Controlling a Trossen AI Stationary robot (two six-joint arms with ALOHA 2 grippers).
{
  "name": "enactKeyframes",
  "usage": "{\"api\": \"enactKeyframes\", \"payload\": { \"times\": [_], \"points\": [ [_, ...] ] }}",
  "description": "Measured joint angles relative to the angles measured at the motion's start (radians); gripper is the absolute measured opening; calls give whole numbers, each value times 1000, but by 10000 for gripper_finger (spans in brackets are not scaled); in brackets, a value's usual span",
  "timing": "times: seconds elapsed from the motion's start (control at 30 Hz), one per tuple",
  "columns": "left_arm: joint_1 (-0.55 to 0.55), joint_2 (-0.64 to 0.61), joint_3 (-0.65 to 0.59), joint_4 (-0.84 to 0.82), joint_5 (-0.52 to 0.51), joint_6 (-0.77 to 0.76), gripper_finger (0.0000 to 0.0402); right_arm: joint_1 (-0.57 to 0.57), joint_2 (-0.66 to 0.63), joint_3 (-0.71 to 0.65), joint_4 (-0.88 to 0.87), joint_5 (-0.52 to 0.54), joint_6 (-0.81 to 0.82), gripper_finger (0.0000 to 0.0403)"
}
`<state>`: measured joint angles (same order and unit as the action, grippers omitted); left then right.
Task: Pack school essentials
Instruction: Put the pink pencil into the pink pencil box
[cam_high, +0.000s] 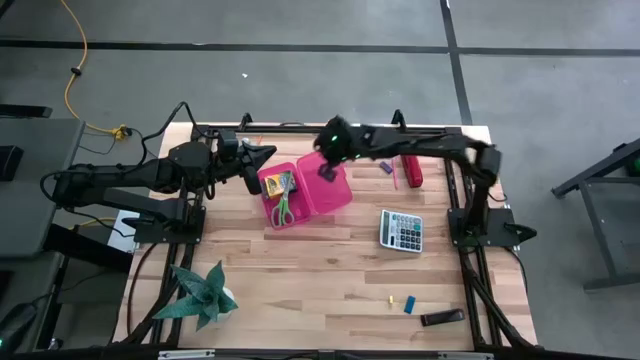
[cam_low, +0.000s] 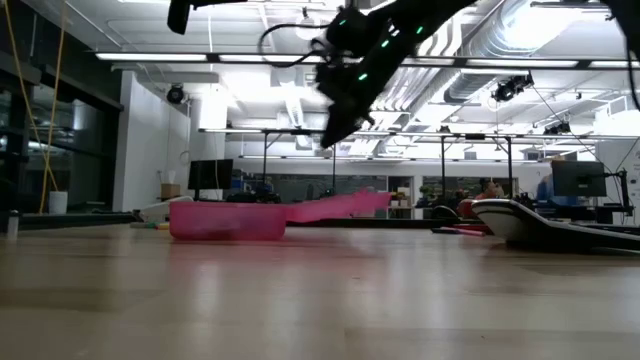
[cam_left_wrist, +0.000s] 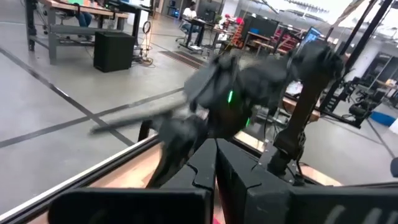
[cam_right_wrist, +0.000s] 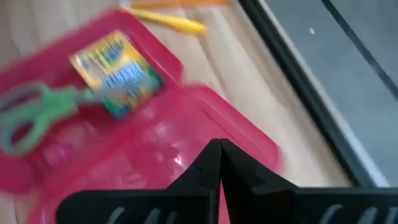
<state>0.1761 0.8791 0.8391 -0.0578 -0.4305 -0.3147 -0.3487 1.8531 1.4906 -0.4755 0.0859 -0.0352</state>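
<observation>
Two grippers, both pressed together, empty: right gripper (cam_high: 326, 172) over the lid (cam_high: 328, 184) of the open pink case (cam_high: 272, 205); left gripper (cam_high: 266, 153) just beyond the case's far edge. Crayon box (cam_high: 271, 185) and scissors (cam_high: 284, 205) lie in the case. Pencils (cam_right_wrist: 177, 23) on the table (cam_high: 300, 270) behind it. Calculator (cam_high: 401, 230), stapler (cam_high: 412, 169), small blue piece (cam_high: 409, 304) well apart.
</observation>
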Motion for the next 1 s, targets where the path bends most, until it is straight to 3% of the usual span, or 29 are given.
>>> {"api": "enactKeyframes", "payload": {
  "times": [0.1, 0.23, 0.4, 0.57, 0.73, 1.0],
  "points": [
    [0, 0, 0, -7, 0, 27, 0, -30, -96, -26, -115, 3, -30, 0],
    [0, 0, 0, -10, 16, 62, 0, -50, -326, -251, -34, -12, 39, 0],
    [0, 3, 0, 1, 96, 116, 0, -14, -690, -635, 283, -64, 258, 0],
    [25, 62, 0, 87, 210, 175, 0, 58, -946, -864, 604, -67, 360, 0],
    [66, 153, 0, 205, 341, 168, 0, 102, -1077, -936, 722, -26, 373, 0],
    [72, 216, 0, 288, 351, 135, 0, 109, -1121, -936, 727, -10, 359, 0]
  ]
}}
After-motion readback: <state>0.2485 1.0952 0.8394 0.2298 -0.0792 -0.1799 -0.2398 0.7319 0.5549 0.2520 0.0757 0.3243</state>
